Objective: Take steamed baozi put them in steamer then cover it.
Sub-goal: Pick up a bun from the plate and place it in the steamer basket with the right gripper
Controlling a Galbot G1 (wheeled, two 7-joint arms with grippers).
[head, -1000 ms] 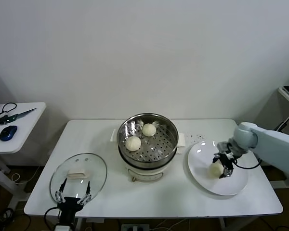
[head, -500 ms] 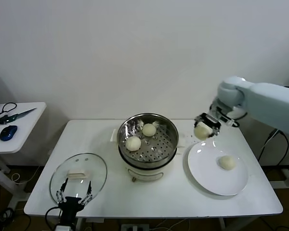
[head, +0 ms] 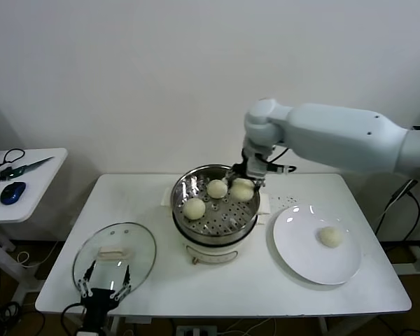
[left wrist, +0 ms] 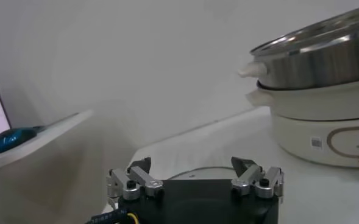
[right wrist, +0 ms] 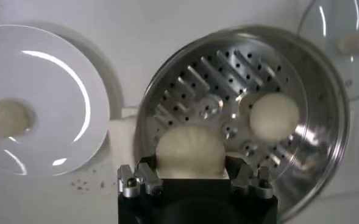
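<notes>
Nearest, the left claw [head: 103, 288] waits spread apart before the glass lid [head: 115, 253], nearer than the steamer [head: 215, 203]. Over the steamer, the right claw [head: 244, 183] grips a baozi [head: 242, 190], partly hiding it.

- Steamer [head: 215, 206] interior: two baozi [head: 194, 208] [head: 217, 188] lie on the perforated floor; the right gripper [head: 243, 187], closed on a third baozi [head: 243, 190], and its arm occupy the airspace over the far right rim; the near part of the floor is bare.
- Plate [head: 301, 259]: one baozi [head: 330, 236] lies on it; approach from above is unobstructed.
- Glass lid [head: 114, 254]: the left gripper [head: 102, 283], jaws spread, stands at its near edge; bare tabletop [head: 217, 283] separates lid from steamer.
</notes>
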